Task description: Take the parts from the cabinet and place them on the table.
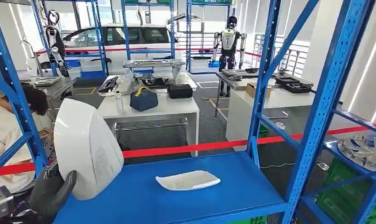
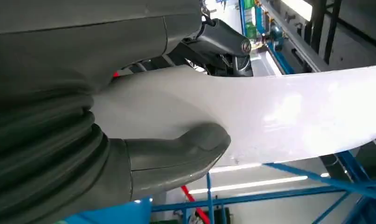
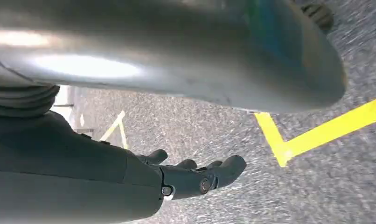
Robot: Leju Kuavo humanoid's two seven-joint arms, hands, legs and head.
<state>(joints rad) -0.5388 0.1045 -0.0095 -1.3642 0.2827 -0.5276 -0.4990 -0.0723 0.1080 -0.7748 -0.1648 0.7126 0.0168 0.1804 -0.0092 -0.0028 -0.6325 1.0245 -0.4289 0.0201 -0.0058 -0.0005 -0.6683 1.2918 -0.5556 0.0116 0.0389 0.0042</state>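
Note:
My left hand (image 1: 48, 193) grips a large white curved panel (image 1: 86, 147) and holds it upright over the left end of the blue shelf (image 1: 242, 184). In the left wrist view the thick grey thumb (image 2: 186, 151) presses on the white panel (image 2: 288, 114), with darker fingers (image 2: 223, 42) behind it. A smaller flat white part (image 1: 188, 180) lies on the blue shelf, to the right of the held panel. My right hand (image 3: 195, 177) hangs above grey floor with its fingers loosely apart and nothing in them.
Blue rack uprights (image 1: 335, 93) frame the shelf on both sides. A person (image 1: 9, 126) sits at the left behind the rack. Red barrier tape (image 1: 186, 148) runs behind the shelf. White tables (image 1: 153, 109) with bags stand beyond. Metal parts (image 1: 363, 149) lie on the right shelf.

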